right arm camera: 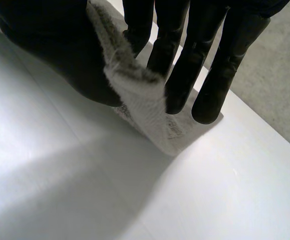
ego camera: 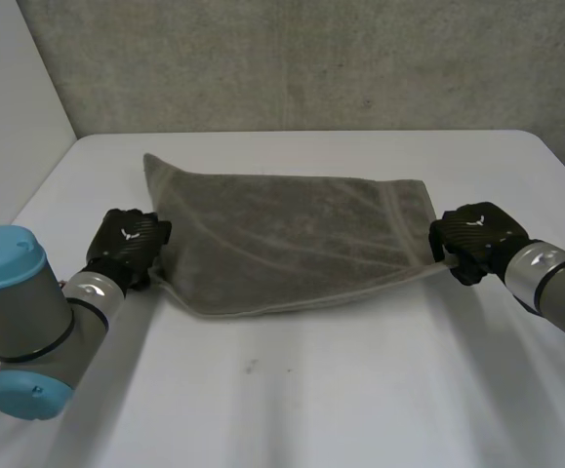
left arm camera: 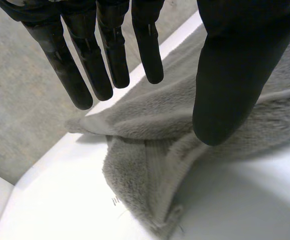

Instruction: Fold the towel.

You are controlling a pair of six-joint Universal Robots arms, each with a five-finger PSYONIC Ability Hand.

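While the towel (ego camera: 292, 234) lies crosswise, right hand (ego camera: 477, 239) pinches its corner, left hand (ego camera: 126, 244) open.

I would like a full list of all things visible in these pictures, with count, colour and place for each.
towel: one, grey, across the middle of the table, between the two hands
table: one, white, under the towel
wall: one, grey concrete, behind the table
left hand: one, black, fingers straight, at the towel's near left corner
right hand: one, black, pinching the towel's near right corner
left arm: one, grey with light-blue caps
right arm: one, grey
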